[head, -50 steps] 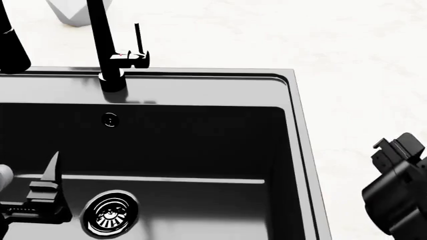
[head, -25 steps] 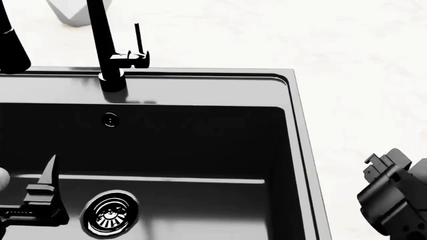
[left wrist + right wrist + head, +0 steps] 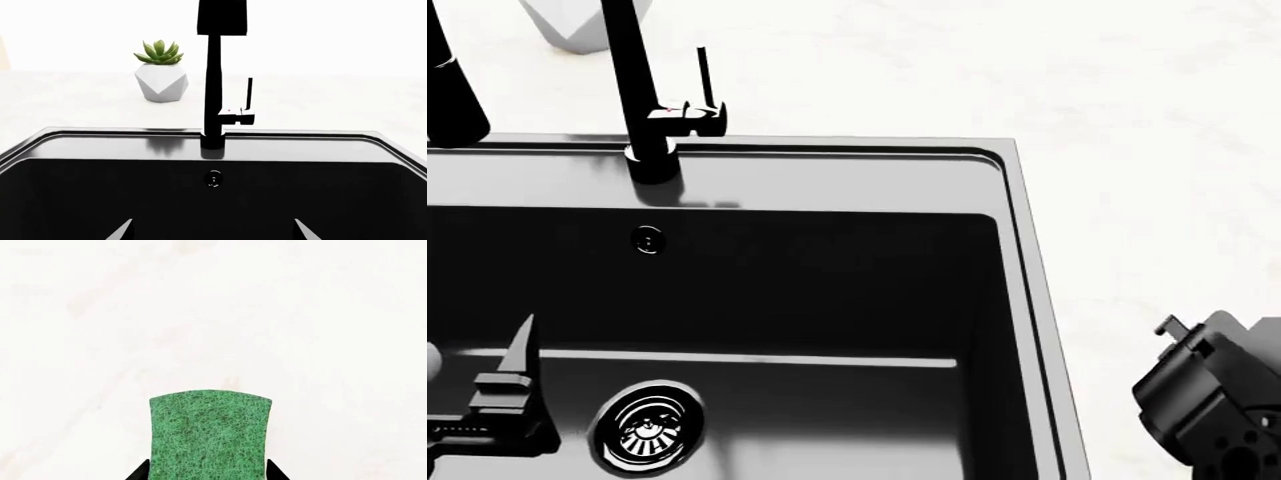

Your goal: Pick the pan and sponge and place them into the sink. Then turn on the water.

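Note:
The green-topped sponge [image 3: 210,435] fills the gap in my right gripper [image 3: 208,469], both fingertips pressed on its sides over the white counter. The head view shows this gripper [image 3: 1214,400] from behind, right of the sink [image 3: 1021,300], with the sponge hidden under it. My left gripper [image 3: 478,352] hangs open and empty inside the black basin, left of the chrome drain [image 3: 647,425]. Its fingertips [image 3: 123,231] point toward the tall black faucet [image 3: 213,100]. The pan is out of view. No water shows at the faucet.
The faucet's lever [image 3: 702,80] stands upright beside the column, behind the basin's back rim [image 3: 133,142]. The overflow hole [image 3: 646,239] sits in the back wall. A potted succulent [image 3: 160,70] stands on the counter behind the faucet. White counter [image 3: 1148,150] stretches right of the sink.
My right gripper has shifted down and slightly left in the head view and looks smaller. The left gripper has sunk a little lower in the picture.

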Available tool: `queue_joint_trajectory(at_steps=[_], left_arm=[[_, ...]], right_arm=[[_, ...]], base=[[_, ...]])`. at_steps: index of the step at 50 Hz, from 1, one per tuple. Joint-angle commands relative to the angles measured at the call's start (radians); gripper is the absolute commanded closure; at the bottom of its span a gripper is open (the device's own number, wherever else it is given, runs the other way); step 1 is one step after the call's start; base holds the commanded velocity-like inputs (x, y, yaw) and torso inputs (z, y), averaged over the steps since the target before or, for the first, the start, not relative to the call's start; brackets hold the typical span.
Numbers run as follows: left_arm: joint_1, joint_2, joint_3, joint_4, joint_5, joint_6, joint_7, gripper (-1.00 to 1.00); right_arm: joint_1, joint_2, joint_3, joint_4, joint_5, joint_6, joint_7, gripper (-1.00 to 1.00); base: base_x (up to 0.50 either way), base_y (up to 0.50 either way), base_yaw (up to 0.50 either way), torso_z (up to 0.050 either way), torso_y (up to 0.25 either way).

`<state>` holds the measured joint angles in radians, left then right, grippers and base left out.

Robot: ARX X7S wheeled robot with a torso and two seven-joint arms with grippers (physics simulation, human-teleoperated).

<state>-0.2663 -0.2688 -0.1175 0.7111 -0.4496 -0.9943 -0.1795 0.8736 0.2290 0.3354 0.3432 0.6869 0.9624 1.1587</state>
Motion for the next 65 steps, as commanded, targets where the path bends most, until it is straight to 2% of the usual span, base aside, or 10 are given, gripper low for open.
queue_joint_trajectory(at_steps=[1, 13, 31, 33, 37, 43, 52, 54, 59, 65], left_arm=[[-0.003, 0.007, 0.007, -0.021, 0.035, 0.016, -0.007, -1.00], [-0.001, 0.002, 0.001, -0.022, 0.024, 0.018, -0.008, -1.00], [0.001, 0.004, 0.000, -0.024, 0.019, 0.031, -0.021, -1.00], [0.000, 0.005, -0.002, -0.024, 0.018, 0.032, -0.023, -1.00], [0.008, 0.002, 0.002, -0.026, 0.020, 0.043, -0.020, -1.00], [0.003, 0.000, 0.000, -0.026, 0.014, 0.041, -0.022, -1.00], [-0.006, -0.004, 0.000, -0.022, 0.010, 0.035, -0.031, -1.00], [-0.008, -0.007, 0.000, -0.020, 0.008, 0.032, -0.031, -1.00], [-0.014, -0.009, 0.004, -0.024, 0.010, 0.032, -0.036, -1.00], [-0.020, -0.017, -0.009, -0.020, -0.004, 0.019, -0.034, -1.00]], right_arm=[[-0.037, -0.012, 0.045, 0.042, 0.045, -0.010, -0.039, 1.00], [-0.046, -0.011, 0.035, -0.137, 0.086, -0.017, -0.069, 1.00], [0.116, 0.157, -0.497, -0.192, 0.128, 0.178, -0.657, 1.00], [0.110, 0.128, -0.407, -0.159, 0.226, 0.178, -0.719, 1.00], [0.179, 0.168, -0.661, -0.222, 0.104, 0.184, -0.810, 1.00], [0.203, 0.169, -0.694, -0.267, 0.210, 0.285, -0.921, 1.00], [0.174, 0.272, -0.781, -0.492, 0.096, 0.130, -0.966, 1.00], [0.110, 0.292, -0.729, -0.510, 0.060, -0.014, -0.965, 1.00], [0.078, 0.272, -0.603, -0.480, 0.255, 0.176, -0.887, 1.00], [0.043, 0.325, -0.691, -0.563, 0.240, 0.182, -0.952, 1.00]], base=[[0.00, 0.00, 0.00, 0.000, 0.000], [0.00, 0.00, 0.00, 0.000, 0.000], [0.00, 0.00, 0.00, 0.000, 0.000], [0.00, 0.00, 0.00, 0.000, 0.000], [0.00, 0.00, 0.00, 0.000, 0.000], [0.00, 0.00, 0.00, 0.000, 0.000], [0.00, 0.00, 0.00, 0.000, 0.000], [0.00, 0.00, 0.00, 0.000, 0.000], [0.00, 0.00, 0.00, 0.000, 0.000], [0.00, 0.00, 0.00, 0.000, 0.000]])
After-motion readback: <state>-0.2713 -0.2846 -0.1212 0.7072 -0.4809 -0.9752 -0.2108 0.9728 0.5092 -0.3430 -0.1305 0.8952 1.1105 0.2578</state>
